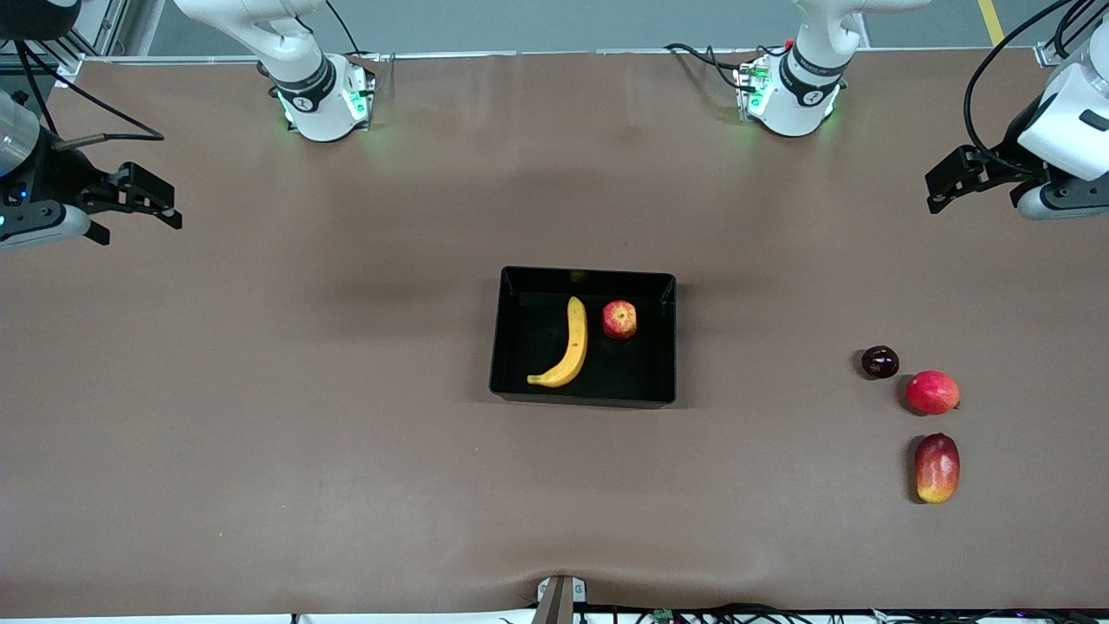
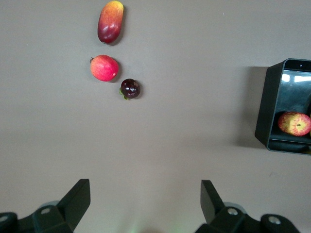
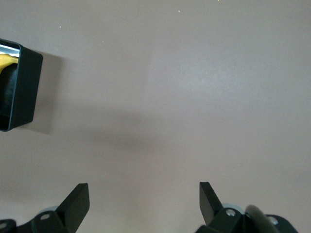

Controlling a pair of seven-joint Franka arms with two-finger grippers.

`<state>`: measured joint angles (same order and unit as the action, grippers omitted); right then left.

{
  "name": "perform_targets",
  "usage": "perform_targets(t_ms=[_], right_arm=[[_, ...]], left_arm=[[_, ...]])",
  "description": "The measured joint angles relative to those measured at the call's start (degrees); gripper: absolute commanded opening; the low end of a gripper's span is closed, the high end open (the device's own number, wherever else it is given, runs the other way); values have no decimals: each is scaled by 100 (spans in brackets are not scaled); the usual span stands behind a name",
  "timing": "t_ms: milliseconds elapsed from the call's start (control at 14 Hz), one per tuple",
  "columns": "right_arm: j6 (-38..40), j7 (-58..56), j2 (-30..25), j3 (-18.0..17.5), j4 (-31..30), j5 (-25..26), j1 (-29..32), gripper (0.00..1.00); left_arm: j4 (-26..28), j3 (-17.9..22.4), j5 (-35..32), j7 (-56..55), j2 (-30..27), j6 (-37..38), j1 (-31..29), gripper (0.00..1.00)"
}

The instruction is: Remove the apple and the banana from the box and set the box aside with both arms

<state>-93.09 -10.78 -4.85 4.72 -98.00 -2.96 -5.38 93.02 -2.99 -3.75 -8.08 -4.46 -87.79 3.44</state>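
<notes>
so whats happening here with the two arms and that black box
Nothing is being handled yet. The banana and apple lie in the black box mid-table. The left pincer and right pincer both hang open over bare table at their own ends. Three other fruits sit toward the left arm's end.

Even, fairly bright overhead light leaves only soft shadows: faint broad ones on the brown table (image 1: 260, 451) at nine and three o'clock of the box (image 1: 520, 334), and short dark ones at nine o'clock of the loose fruits. The box's glossy floor throws white glare in both wrist views. Green glow rings each arm base; all three pictures are sharp, without visible edge distortion.
</notes>
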Motion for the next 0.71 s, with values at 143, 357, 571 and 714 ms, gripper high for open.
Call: perform_targets(t_ms=[143, 357, 571, 714], right_arm=[[15, 0, 8, -1, 114, 31, -49, 100], [32, 0, 55, 0, 155, 70, -78, 100], [47, 0, 125, 15, 155, 80, -80, 100], [60, 0, 142, 17, 155, 80, -80, 100]], left_arm=[[-6, 0, 0, 0, 0, 0, 0, 100], [-49, -9, 0, 0, 1, 0, 14, 100], [-185, -45, 28, -3, 85, 8, 56, 100], [-200, -96, 227, -227, 288, 12, 96, 100]])
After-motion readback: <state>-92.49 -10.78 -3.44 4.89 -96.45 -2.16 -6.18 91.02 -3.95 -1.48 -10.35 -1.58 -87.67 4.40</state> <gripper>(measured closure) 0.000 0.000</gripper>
